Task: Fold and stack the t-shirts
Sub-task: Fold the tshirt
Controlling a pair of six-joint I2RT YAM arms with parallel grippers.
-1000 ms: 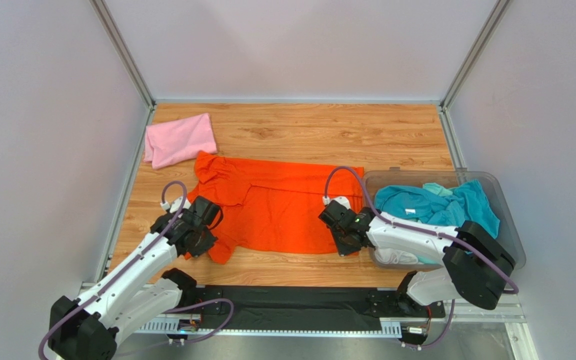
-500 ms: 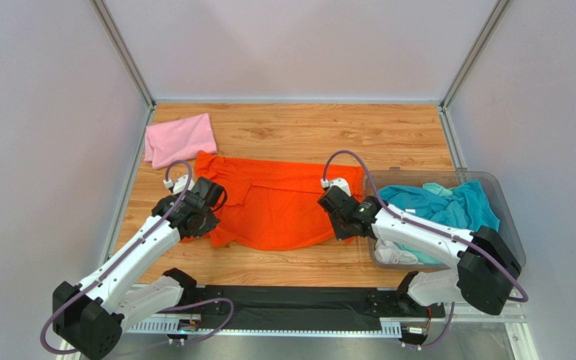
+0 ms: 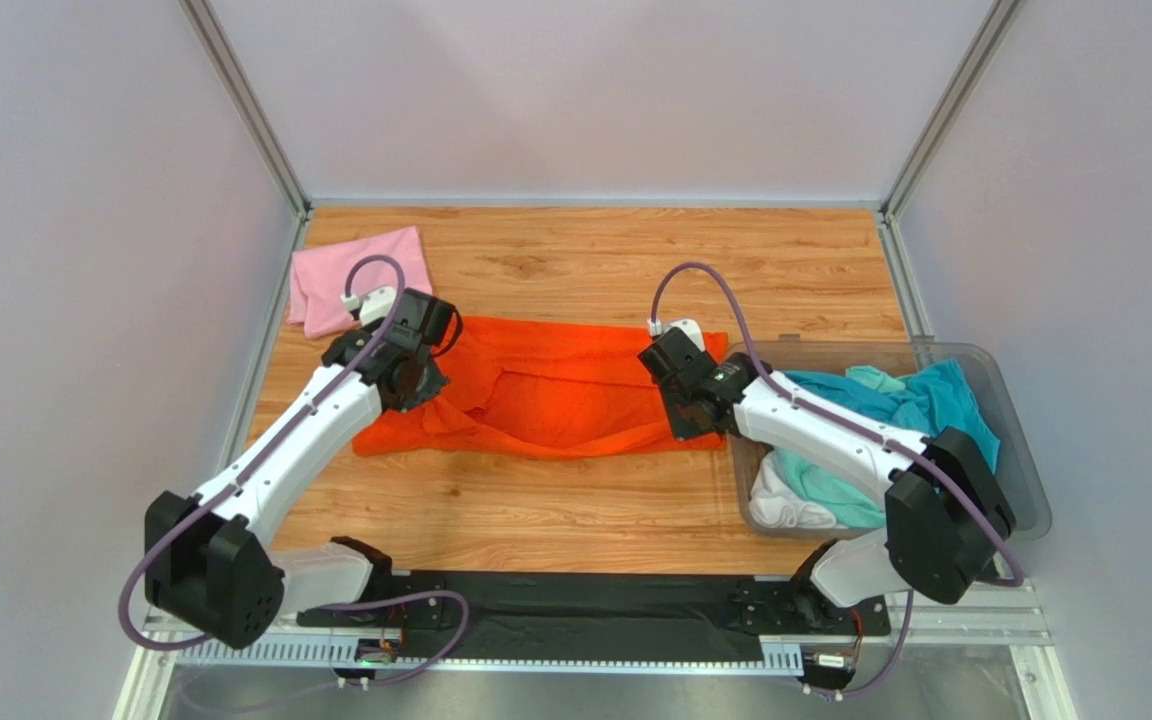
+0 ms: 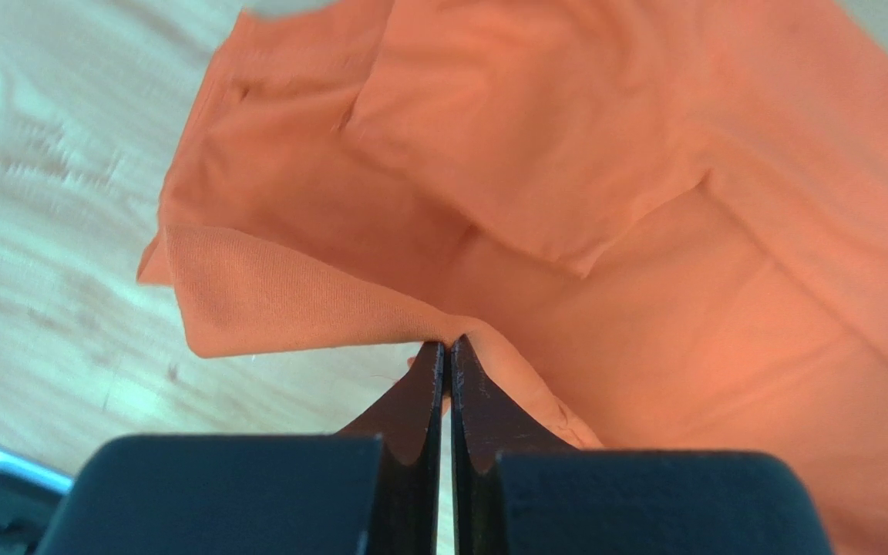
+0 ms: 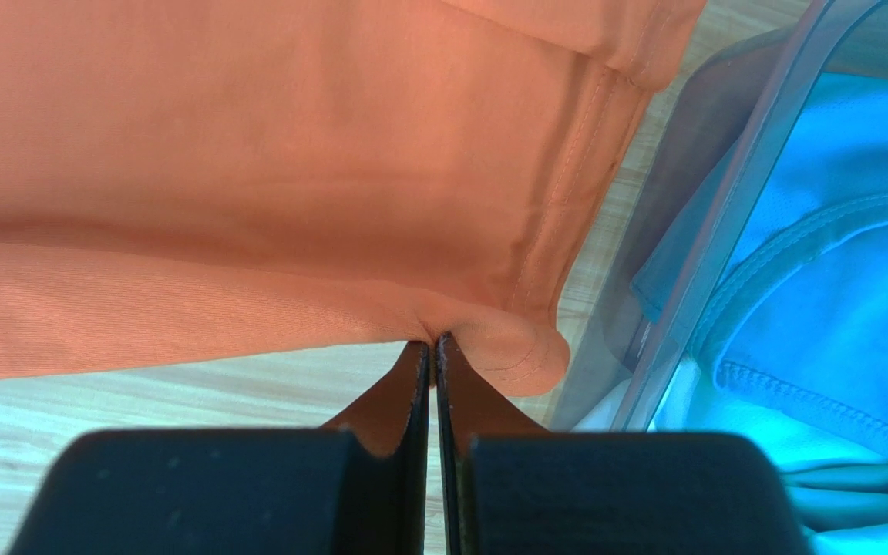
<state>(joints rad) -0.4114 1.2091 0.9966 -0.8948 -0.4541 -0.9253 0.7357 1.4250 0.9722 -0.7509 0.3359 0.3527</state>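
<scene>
The left gripper (image 3: pixel 414 393) and right gripper (image 3: pixel 695 420) have pulled the orange shirt's (image 3: pixel 552 408) near hem toward 12 o'clock, seen from above, halving it on the table (image 3: pixel 582 510). Left wrist view: the jaws are pinched tight on a hem fold. Right wrist view: likewise, probably one layer, with the bin (image 5: pixel 692 231) at 3 o'clock.

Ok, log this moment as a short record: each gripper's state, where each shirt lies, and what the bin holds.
left gripper: shut on the near-left edge of the orange t-shirt
right gripper: shut on the orange t-shirt's near-right edge, beside the clear bin
orange t-shirt: on the wooden table, its near edge raised by both grippers
pink t-shirt: folded, at the table's far-left corner
clear bin: at the table's right side, holding a teal t-shirt and pale cloth
</scene>
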